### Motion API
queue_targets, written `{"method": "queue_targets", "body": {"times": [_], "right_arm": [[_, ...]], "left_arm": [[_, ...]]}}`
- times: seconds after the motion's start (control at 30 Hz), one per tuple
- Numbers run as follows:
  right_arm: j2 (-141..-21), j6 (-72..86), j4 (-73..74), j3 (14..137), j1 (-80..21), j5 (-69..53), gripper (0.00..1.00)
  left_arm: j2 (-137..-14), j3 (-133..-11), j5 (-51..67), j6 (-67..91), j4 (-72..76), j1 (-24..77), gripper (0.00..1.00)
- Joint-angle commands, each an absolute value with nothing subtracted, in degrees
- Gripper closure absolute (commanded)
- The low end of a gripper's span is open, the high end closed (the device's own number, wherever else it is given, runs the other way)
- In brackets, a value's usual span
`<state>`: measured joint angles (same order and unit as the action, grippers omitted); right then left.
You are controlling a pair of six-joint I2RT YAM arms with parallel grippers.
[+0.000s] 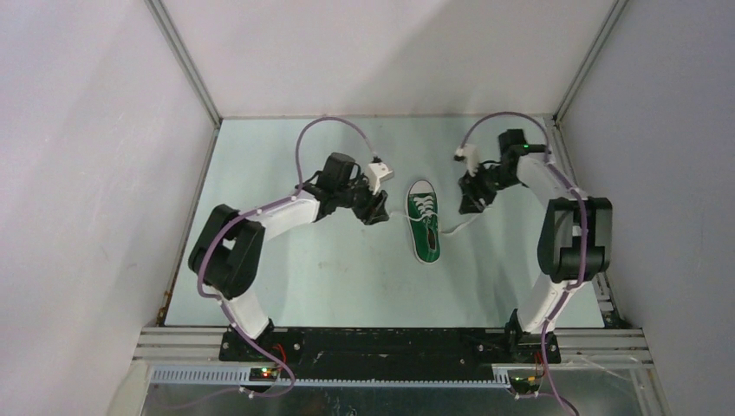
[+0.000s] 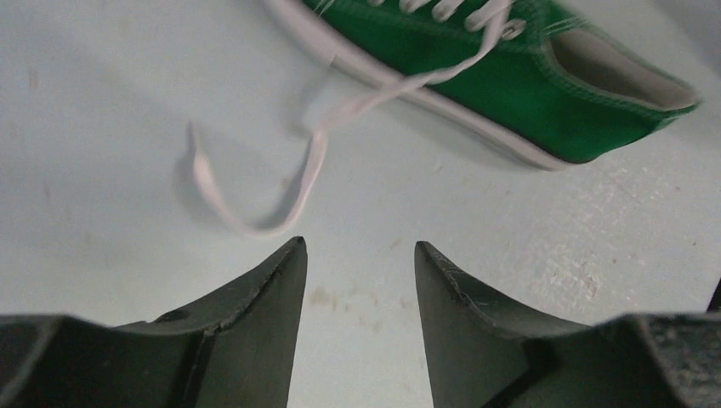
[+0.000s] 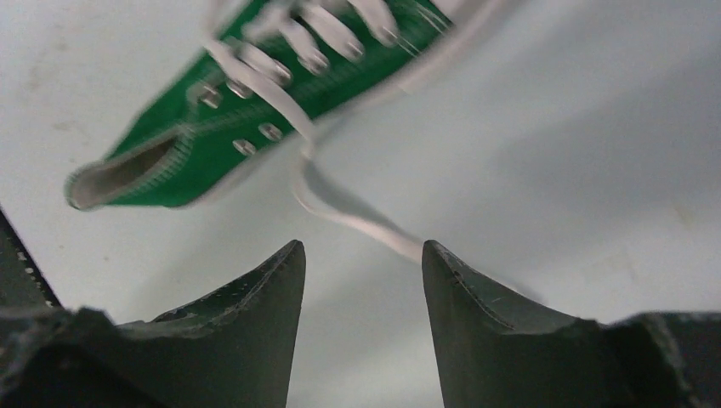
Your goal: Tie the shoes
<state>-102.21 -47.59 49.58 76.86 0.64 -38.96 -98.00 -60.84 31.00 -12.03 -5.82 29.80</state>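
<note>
At the near edge both arms rise from their bases and bend inward over the table. The left arm elbows out to the left and its forearm reaches right. The right arm stands tall at the right side and its forearm folds back left. Both wrists tip down toward the surface.

The left gripper is spread, with nothing between its fingers. It hangs low over bare table, just beside a slack loop of the left lace. The right gripper is spread too and holds nothing. The right lace trails across the table and runs under one of its fingertips.

Between and just beyond them lies the shoe, mid-table on its sole, heel toward the bases and toe away. Both laces spill off to its sides, and no knot or bow shows.

The step in hand looks like taking up the lace ends, so the tie itself is not yet begun. Next, each gripper probably needs to drop onto its own lace and pinch it flat against the table. Then both lift and cross over the tongue. The lace is thin and limp, so a shallow pinch may slip off.
</note>
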Motion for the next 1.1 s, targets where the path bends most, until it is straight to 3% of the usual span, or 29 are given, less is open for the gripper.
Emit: {"method": "queue_targets", "body": {"times": [0.0,0.47,0.73,0.8,0.97,1.07], "right_arm": [[-106.7,-48.6,49.7,79.6,-7.1,-43.9,0.44],[-116.3,-49.5,56.2,87.4,-8.9,-49.1,0.42],[-119.9,-48.5,58.7,90.5,-10.8,-49.7,0.51],[-120.1,-48.6,59.1,90.5,-10.8,-49.7,0.56],[-120.9,-49.6,62.3,91.3,-10.5,-50.4,0.82],[-120.4,-48.8,63.0,91.8,-9.2,-51.5,0.92]], "left_arm": [[-102.4,-66.1,36.5,-19.5,4.9,34.6,0.43],[-112.3,-70.3,41.8,-13.4,13.6,38.6,0.48],[-114.7,-73.0,38.2,-10.8,11.8,39.3,0.6],[-115.0,-73.6,37.5,-10.6,11.0,39.4,0.66],[-115.3,-74.8,38.3,-11.8,8.3,39.4,0.89],[-114.6,-74.8,37.9,-13.5,5.6,39.3,0.98]]}}
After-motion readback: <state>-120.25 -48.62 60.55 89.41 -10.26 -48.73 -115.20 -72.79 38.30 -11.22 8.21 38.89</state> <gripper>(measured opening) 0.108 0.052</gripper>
